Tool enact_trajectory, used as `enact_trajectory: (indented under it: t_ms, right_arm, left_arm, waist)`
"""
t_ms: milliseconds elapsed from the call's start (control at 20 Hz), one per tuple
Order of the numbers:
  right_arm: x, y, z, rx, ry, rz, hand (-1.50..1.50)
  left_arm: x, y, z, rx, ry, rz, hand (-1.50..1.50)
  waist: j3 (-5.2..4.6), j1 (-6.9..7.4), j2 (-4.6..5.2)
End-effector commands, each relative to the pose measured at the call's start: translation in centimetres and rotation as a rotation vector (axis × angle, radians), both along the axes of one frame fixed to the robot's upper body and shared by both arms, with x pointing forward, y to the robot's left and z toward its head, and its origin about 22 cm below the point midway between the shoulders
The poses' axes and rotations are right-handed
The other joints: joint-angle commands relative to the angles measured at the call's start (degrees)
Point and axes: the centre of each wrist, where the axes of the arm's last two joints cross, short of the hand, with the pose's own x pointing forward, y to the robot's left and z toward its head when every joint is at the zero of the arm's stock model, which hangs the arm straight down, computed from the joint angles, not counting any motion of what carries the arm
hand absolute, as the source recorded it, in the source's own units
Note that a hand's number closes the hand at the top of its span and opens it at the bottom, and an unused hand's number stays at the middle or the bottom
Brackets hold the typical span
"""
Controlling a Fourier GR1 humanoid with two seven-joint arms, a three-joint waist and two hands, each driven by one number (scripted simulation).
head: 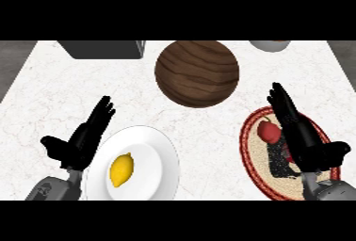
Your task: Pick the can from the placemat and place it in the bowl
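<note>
Two black hands are showing on my feed, one to each side of a white marbled tabletop point(42, 94). My left hand point(82, 139) is hovering at about eight o'clock of the view, its fingers straight and lying together, pointing toward one o'clock, with the thumb sticking out toward nine o'clock; it is holding nothing. It is sitting just beside the eight-to-ten o'clock rim of a white plate point(149, 150), and a yellow lemon point(122, 170) is lying on that plate, toward its seven o'clock side.

My right hand point(306, 141) is hovering at about four o'clock of the view, over a round woven placemat point(256, 146) with a red-and-dark border. Its fingers are also straight and spread only slightly, pointing toward eleven o'clock, with the thumb out toward three o'clock; nothing is being pinched. A red bell pepper point(268, 131) is resting on the placemat, just at the nine o'clock side of those fingers; I cannot tell whether they are touching it. A dark pattern is showing on the mat below the pepper.

A brown wooden bowl point(198, 73) is sitting at twelve o'clock, well apart from the pepper. A dark grey box point(103, 49) is showing at eleven o'clock on the far edge, and a grey round vessel point(270, 44) is being cut off at one o'clock.
</note>
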Motion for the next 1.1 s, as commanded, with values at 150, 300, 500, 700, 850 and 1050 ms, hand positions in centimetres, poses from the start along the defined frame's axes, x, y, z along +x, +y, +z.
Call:
enact_trajectory:
  t_ms: [150, 300, 500, 700, 850, 1050]
  right_arm:
    - [-2.5, -3.1, -1.4, -0.179, 0.141, 0.481, 1.50]
    - [0.6, -5.6, 5.3, -0.720, -0.188, 0.408, 1.50]
    - [-4.4, -8.6, -4.6, -0.075, -0.208, 0.190, -1.50]
    - [-5.7, -12.9, -4.0, 0.011, -0.346, 0.275, -1.50]
    - [-6.2, -13.8, -2.4, -0.038, -0.403, 0.261, -1.50]
    - [-6.1, -16.8, 1.9, -0.234, -0.362, 0.184, -1.50]
  left_arm:
    - [1.6, 0.7, 2.7, 0.088, -0.085, 0.085, 0.00]
    - [1.4, 0.3, 2.1, 0.104, -0.056, 0.080, 0.00]
    - [0.9, -1.4, 2.8, 0.102, -0.069, 0.128, 0.00]
    - [0.0, -2.7, 3.1, 0.103, -0.077, 0.102, 0.00]
    - [1.1, -1.4, 4.8, 0.122, -0.076, 0.112, 0.00]
    - [0.3, -2.5, 3.5, 0.110, -0.076, 0.116, 0.00]
  waist:
    - [-0.33, 0.06, -1.58]
    - [-1.25, -0.21, -4.38]
    - [-0.08, -1.71, -1.65]
    - [-0.40, -0.86, -1.72]
    - [-0.53, -0.75, -1.63]
    - [-0.61, -0.99, -1.67]
